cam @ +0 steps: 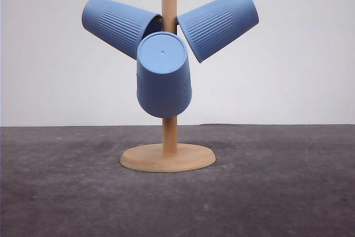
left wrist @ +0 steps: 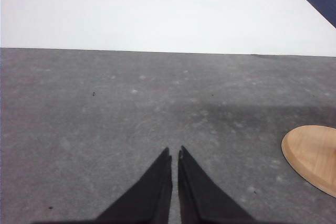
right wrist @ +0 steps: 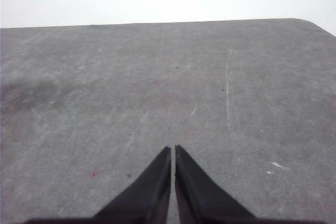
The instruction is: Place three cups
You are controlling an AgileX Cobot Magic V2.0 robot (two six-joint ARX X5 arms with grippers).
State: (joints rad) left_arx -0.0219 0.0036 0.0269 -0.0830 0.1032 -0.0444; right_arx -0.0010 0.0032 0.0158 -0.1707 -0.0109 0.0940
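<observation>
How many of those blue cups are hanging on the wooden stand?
3. One cup tilts out to the left of the wooden stand, one cup tilts out to the right, and one cup hangs in front, base toward the camera. Another behind the pole could be hidden.

Looks like a lab/test setup: bare dark grey tabletop, plain white backdrop, just a wooden cup stand w/ props

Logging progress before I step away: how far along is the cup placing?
Looks done or nearly: all three cups hang on the wooden rack: left cup, right cup, front cup. Nothing in hand: left gripper and right gripper are shut, empty, over bare table. Nothing visibly left.
</observation>
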